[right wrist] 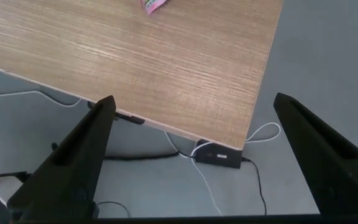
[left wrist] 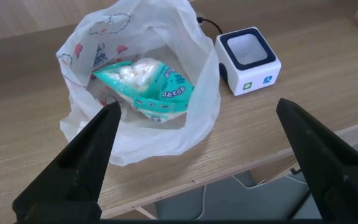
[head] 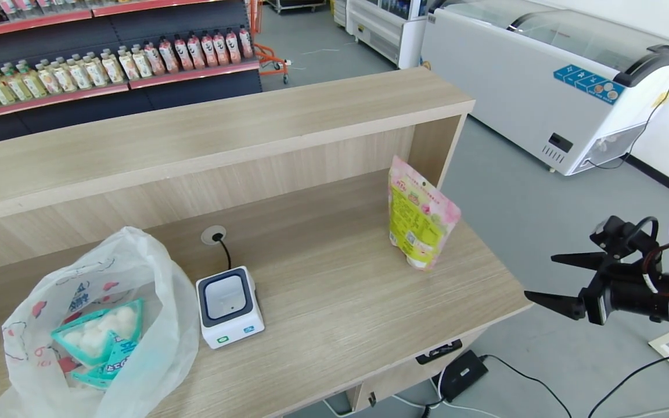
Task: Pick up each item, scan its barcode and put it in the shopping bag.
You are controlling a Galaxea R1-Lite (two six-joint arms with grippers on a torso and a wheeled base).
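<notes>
A pink and yellow snack pouch [head: 421,215] stands upright near the counter's right end; its bottom corner [right wrist: 153,5] peeks into the right wrist view. The white scanner box [head: 229,306] [left wrist: 248,60] sits mid-counter, window up. Left of it lies the translucent shopping bag [head: 50,342] [left wrist: 185,74], mouth open, holding a teal packet [head: 99,337] [left wrist: 148,87]. My right gripper [head: 555,281] [right wrist: 194,155] hangs open off the counter's right edge, over the floor, nothing between its fingers. My left gripper [left wrist: 204,155] is open above the counter's front edge, near the bag.
The wooden counter [head: 340,302] has a raised back ledge [head: 195,139] and side panel behind the pouch. A black power brick and cables [head: 462,371] lie on the floor below the front edge. A chest freezer [head: 543,87] stands far right.
</notes>
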